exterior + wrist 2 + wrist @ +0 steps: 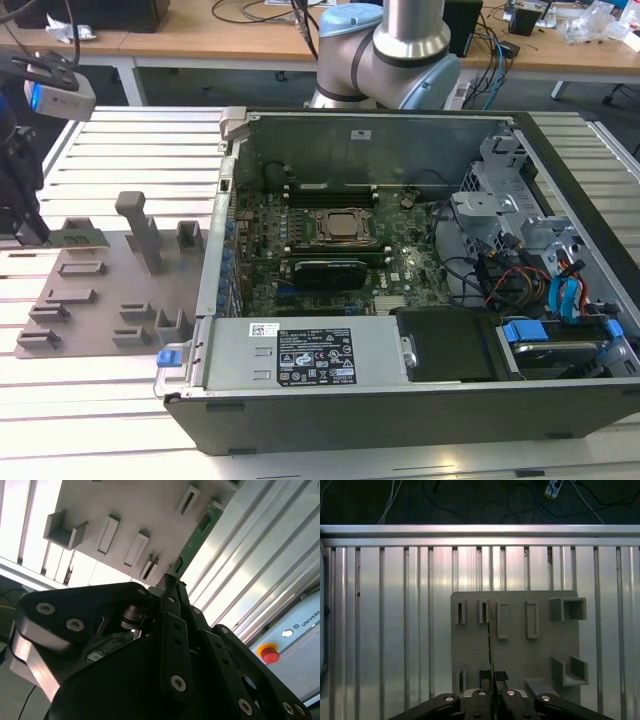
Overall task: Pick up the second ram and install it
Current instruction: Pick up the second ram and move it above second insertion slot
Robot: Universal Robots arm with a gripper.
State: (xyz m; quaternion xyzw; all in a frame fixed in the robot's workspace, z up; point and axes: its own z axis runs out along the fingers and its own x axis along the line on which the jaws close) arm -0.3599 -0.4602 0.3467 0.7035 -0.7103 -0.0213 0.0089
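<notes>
A slatted metal tabletop in a workshop, desks and trailing cables behind it, carries an open computer case and, to the exterior view's left of the case, a grey holder plate studded with slotted blocks. My hand is raised over that plate, at the far edge away from the case, and the second memory stick is held upright there. The green board runs out from between my fingers to its far end, which is free. As best I can judge from both wrist views, my fingers are drawn together on one end of the stick, one on each flat face, with no gap to be seen. I take the step in hand to be the pick-up itself, with the stick already clear of its holder. Doing it well looks to be a matter of squareness. The grip sits near one end, not at the middle, so the free end could droop or twist. I would hold firmly on the flat faces, keep the board upright, and carry it on to the case. The case and its motherboard lie well apart from here, towards the exterior view's right.
</notes>
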